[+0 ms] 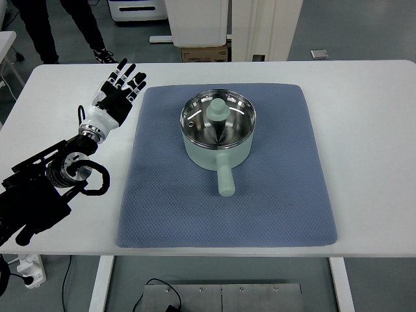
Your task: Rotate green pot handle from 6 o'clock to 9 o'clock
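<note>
Pot (218,133) looks like rigid, smooth enamel with a glass lid (218,117), so probably slick. I'd push on the handle (224,179) near its tip. Left hand (117,94) is spread, empty, well left of it.

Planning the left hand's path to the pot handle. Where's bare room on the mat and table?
Bare mat right of the green pot and along its near edge. Bare white table right of the mat. The strip between the mat's left edge and the left hand is narrow. The handle points at the near edge, with free mat on both sides.
</note>
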Controlling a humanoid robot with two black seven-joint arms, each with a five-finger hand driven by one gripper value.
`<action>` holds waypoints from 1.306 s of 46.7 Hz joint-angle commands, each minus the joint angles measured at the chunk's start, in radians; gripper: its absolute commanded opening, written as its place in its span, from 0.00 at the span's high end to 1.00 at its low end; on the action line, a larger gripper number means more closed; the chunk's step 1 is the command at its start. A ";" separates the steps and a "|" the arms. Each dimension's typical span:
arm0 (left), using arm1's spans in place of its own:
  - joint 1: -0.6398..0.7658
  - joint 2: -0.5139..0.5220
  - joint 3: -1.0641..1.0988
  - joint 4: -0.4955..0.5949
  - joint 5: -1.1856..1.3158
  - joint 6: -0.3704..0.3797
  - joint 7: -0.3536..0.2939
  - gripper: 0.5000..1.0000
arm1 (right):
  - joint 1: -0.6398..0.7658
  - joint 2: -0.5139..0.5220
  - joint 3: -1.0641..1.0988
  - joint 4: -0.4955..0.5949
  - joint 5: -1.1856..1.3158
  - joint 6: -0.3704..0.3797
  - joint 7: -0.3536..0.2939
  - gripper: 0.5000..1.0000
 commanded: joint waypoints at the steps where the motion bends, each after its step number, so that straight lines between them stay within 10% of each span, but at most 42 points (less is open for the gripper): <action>1: -0.001 0.001 0.000 0.000 0.002 -0.001 0.000 0.00 | 0.001 0.000 0.000 0.000 0.000 0.000 0.000 0.00; 29: -0.020 0.026 -0.035 -0.006 0.097 -0.010 -0.002 0.00 | 0.001 0.000 0.000 0.000 0.000 0.000 0.000 0.00; 61: -0.075 0.208 -0.109 -0.328 0.372 -0.017 -0.003 0.00 | 0.001 0.000 0.000 0.000 0.000 0.000 0.000 0.00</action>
